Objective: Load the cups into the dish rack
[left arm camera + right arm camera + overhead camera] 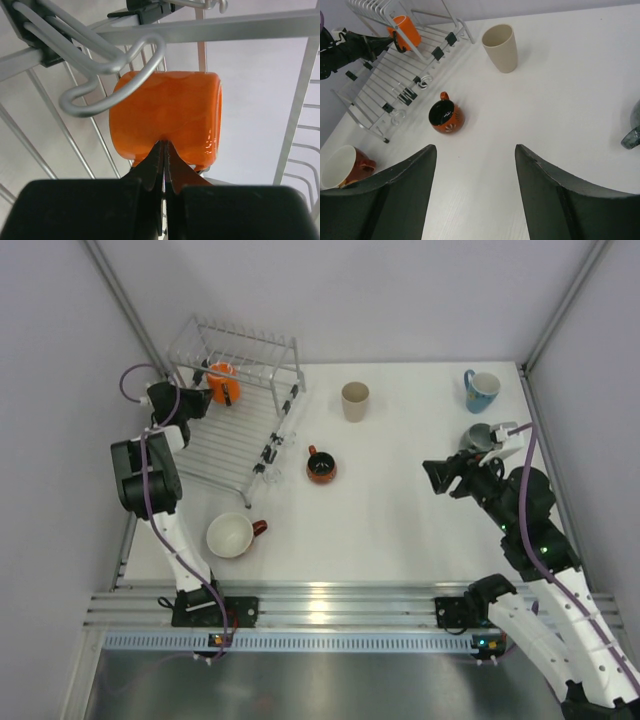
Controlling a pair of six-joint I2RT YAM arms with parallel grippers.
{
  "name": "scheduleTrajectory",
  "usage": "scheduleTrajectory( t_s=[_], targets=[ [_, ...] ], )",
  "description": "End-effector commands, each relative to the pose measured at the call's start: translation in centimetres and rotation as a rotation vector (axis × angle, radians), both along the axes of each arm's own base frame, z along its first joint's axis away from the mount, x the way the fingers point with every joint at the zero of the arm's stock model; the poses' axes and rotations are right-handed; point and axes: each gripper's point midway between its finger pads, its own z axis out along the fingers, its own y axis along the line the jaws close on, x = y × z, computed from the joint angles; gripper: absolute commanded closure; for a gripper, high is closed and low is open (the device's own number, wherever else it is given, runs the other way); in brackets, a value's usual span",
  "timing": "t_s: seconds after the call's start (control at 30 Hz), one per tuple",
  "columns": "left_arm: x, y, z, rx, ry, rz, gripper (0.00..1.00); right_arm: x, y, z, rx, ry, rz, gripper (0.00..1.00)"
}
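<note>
The orange mug (222, 382) stands upended beneath the upper tier at the back of the wire dish rack (235, 445). My left gripper (203, 392) is shut, its tips (164, 144) pinched against the side of the mug (165, 117); the black handle shows on its front. My right gripper (437, 478) is open and empty above the table (476, 146). The beige tumbler (355, 400) and the light blue mug (483, 390) stand at the back. The dark red-handled mug (320, 468) stands right of the rack. The white red-handled cup (230, 536) stands in front of the rack.
A grey mug (478, 437) stands beside my right arm and shows at the right edge of the right wrist view (632, 130). Rack wires (115, 60) cross close above the orange mug. Grey walls enclose the table on the left, back and right.
</note>
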Motion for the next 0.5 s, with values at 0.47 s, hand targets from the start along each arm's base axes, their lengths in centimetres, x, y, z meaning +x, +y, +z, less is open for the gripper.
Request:
scheduleTrajectory(
  t_s=[0.47],
  targets=[
    [0.4,0.1,1.2,0.053,-0.064,0.035,1.00,0.8,0.2,1.2,0.016,-0.052,-0.008,0.35]
  ],
)
